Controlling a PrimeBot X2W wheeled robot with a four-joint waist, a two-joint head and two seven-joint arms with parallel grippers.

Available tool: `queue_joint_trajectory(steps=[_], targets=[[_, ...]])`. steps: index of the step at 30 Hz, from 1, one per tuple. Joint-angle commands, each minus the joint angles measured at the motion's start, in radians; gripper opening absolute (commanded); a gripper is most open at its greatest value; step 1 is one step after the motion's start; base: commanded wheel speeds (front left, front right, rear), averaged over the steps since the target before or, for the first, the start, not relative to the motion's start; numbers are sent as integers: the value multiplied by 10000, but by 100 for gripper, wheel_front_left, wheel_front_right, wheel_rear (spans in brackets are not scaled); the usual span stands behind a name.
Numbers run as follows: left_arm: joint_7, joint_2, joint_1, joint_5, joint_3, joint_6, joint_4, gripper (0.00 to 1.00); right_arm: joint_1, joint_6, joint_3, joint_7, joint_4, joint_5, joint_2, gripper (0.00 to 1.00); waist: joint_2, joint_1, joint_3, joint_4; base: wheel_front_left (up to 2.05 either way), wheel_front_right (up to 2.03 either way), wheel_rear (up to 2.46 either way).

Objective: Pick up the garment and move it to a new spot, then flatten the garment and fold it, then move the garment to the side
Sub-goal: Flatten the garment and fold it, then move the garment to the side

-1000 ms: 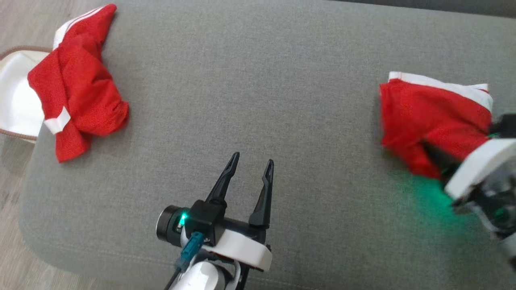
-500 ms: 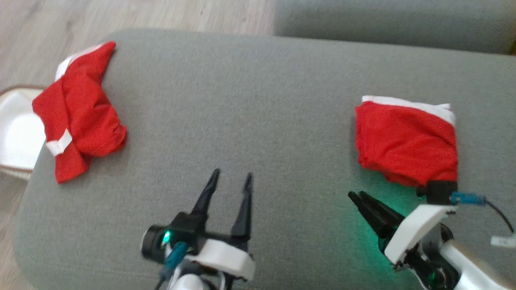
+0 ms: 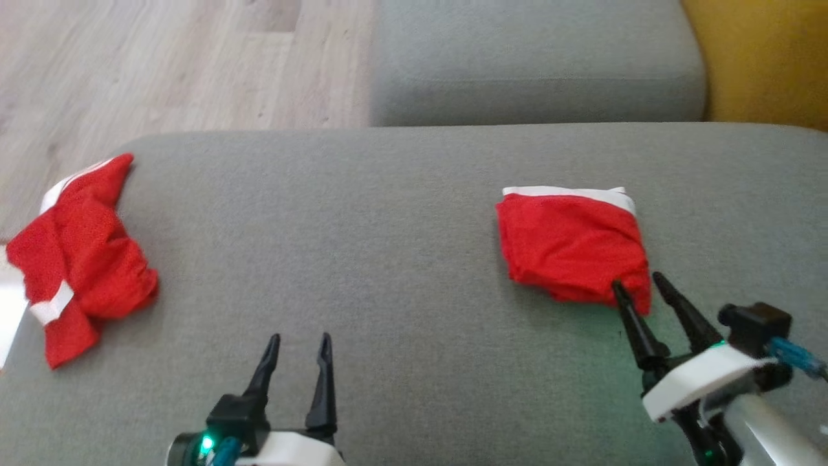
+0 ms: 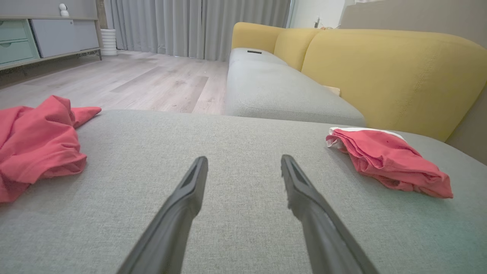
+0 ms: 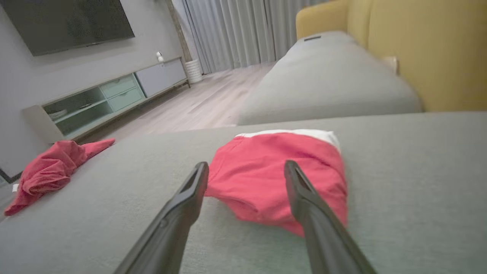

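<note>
Two red garments on grey sofa seat [image 3: 388, 226]: folded garment [image 3: 572, 249] right of centre with white band [image 3: 569, 193] along its far edge, crumpled garment [image 3: 77, 259] at left edge. Fingers of right tool [image 3: 636, 279] apart, empty, tips at folded garment's near right corner, contact unclear. Fingers of left tool [image 3: 299, 336] apart, empty, over bare seat near centre. Fabric looks light, thin, limp, grippy on the weave. Fold likely opens if one layer is lifted. Pinch all layers at near edge.
</note>
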Motion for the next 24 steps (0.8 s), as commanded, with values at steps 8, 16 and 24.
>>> queue_joint_trajectory(steps=[8,16,24], targets=[[-51,-28,440,752,932,126,-1034,100,1880,-7,-2749,-133,-1815,-3476,1409,100,0,0,-477,-468,0,0,0],[-51,-28,835,1129,1204,-15,-1105,100,2826,-7,-3605,-134,-1879,-4840,2334,100,0,0,-692,-550,0,0,0],[-51,-28,964,1147,1281,-110,-957,100,3013,-7,-3958,-135,-1816,-5074,2688,100,0,0,-799,-570,0,0,0]])
